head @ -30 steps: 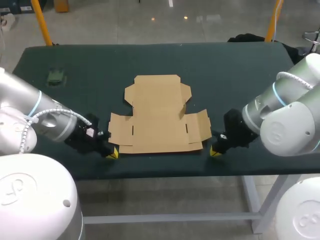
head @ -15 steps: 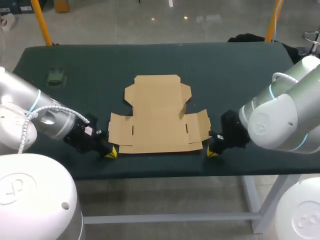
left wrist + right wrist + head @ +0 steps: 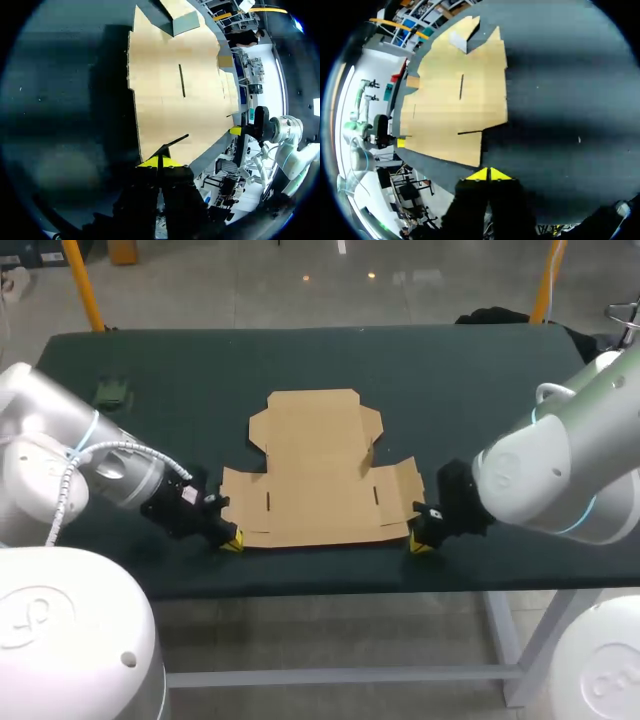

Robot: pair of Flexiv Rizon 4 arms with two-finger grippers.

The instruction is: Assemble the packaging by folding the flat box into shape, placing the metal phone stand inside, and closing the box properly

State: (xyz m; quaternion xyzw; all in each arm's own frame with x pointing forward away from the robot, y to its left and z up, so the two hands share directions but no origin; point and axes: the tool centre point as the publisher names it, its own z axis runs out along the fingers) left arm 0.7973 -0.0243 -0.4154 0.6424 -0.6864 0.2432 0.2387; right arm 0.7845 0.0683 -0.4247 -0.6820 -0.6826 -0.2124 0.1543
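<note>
Left gripper clenched, tips pressed together with nothing between, right at the near left corner of the box. My right gripper likewise clenched and empty, just beside the near right corner. Box lies unfolded, flat, mid-table.

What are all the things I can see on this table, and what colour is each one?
Flat, unfolded cardboard box: one, light brown, lying flat in the middle of the table.
Small dark green object: one, at the far left of the table; too small to tell what it is.
Table: one, with a dark green top, under everything.
Robot arms: two, silver-white; left arm comes in from the left, right arm from the right.
Grippers: two, black with yellow tips, both shut; left gripper at the box's near left corner, right gripper at its near right corner.
</note>
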